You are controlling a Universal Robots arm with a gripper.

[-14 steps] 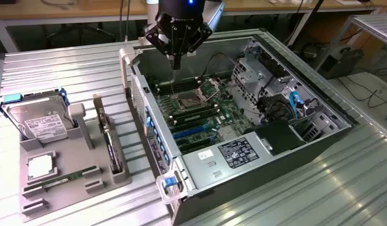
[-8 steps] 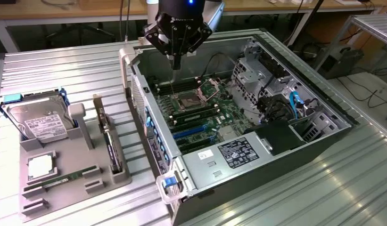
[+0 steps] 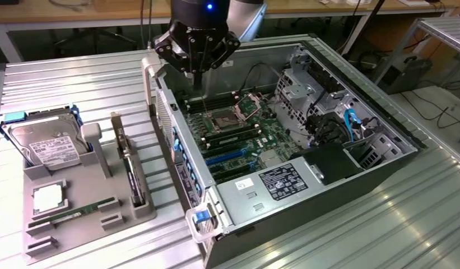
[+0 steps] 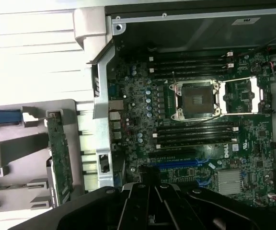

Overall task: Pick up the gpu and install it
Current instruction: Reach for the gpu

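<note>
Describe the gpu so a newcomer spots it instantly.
Find the open black computer tower lying on the ribbed metal table; a grey fixture tray sits beside it, on the exterior view's left. The gpu is the long, thin dark card standing on edge along the tray's side nearest the tower. The silver hard drive with blue rails and slim green memory stick are shorter.

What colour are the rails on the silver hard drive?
Blue. The plastic rails on the silver hard drive show best in the exterior view.
</note>
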